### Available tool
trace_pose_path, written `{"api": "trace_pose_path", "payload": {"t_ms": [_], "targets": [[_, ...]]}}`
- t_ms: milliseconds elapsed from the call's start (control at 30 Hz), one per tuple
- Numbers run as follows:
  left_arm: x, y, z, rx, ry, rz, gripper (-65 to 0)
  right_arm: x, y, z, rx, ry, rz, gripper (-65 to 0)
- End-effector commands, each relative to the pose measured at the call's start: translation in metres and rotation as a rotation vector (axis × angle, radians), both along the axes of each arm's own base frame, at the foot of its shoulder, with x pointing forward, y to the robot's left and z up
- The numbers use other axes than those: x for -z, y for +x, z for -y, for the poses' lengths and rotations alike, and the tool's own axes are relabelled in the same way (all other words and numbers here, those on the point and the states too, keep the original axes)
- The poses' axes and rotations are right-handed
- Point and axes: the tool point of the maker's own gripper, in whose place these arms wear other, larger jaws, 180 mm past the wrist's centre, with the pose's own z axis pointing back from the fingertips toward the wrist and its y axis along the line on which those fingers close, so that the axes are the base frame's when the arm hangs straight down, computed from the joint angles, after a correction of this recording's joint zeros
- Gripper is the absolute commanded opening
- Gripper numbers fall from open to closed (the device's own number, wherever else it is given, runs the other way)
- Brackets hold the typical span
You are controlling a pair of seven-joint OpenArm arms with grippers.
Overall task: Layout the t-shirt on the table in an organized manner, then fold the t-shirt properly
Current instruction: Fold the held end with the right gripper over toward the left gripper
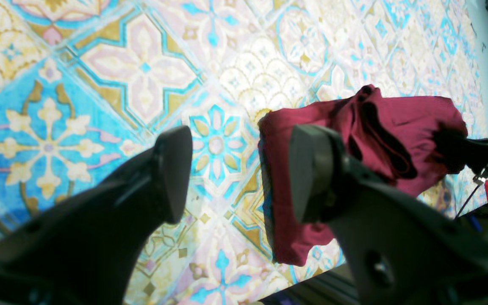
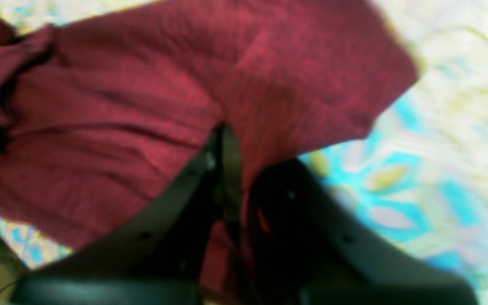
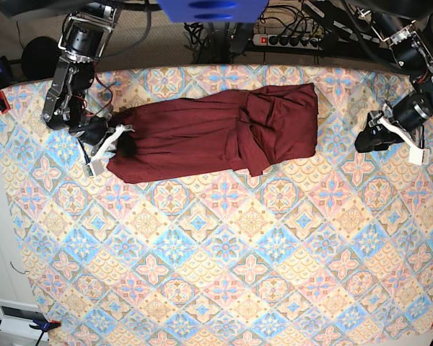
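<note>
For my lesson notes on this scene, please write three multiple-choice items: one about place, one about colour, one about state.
1. Where does the t-shirt lie on the table?
A. near the far edge
B. in the near corner
C. hanging off the side

2. What colour is the t-shirt?
A. blue
B. dark red
C. white

3. How do the jaws of the right gripper stand?
A. wide open over bare cloth
B. out of view
C. shut on the t-shirt

Answers: 1 A, the base view shows it there; 2 B, every view agrees; 3 C, fabric sits pinched between them.

One t-shirt, one table, two grippers: left gripper, right gripper
</note>
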Motion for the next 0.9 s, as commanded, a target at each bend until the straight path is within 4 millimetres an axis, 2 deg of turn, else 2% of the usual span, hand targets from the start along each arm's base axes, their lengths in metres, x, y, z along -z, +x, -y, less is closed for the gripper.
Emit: {"api": "trace_pose_path", "payload": {"t_ms": [0,267,367,467,500,633,733,867], "targets": [[-0.014,0.007,-0.004,0.005,0.013,0.047,-29.6,-0.020,0.021,0.010,0.019,-0.014,0.078,-64.4],[-0.013,0.006,-0.004,0.004,0.014,0.045,-29.6,-0.036,0.042,0.048,0.079,-0.137,0.112,-64.3],[-0.012,0.006,-0.002,0.003,0.005,0.045,-29.6,-0.037,0.039,0.053,0.078,-0.152,0.112,-64.3],[-0.010,0.006,0.001,0.000,-0.004,0.044,-29.6,-0.063,0.048,0.053,0.065,-0.194,0.189,-64.3],[-0.009,0.005,0.001,-0.001,-0.006,0.042,-29.6,-0.072,0.050,0.046,0.051,-0.202,0.215,-64.3],[-0.007,0.005,0.006,-0.004,-0.024,0.041,-29.6,-0.081,0.041,0.007,-0.061,-0.222,0.259,-64.3],[-0.006,0.005,0.007,-0.007,-0.028,0.039,-29.6,-0.098,0.044,-0.040,-0.164,-0.201,0.327,-64.3],[-0.003,0.004,0.004,-0.010,-0.009,0.025,-29.6,-0.111,0.040,-0.088,-0.277,-0.172,0.383,-64.3]]}}
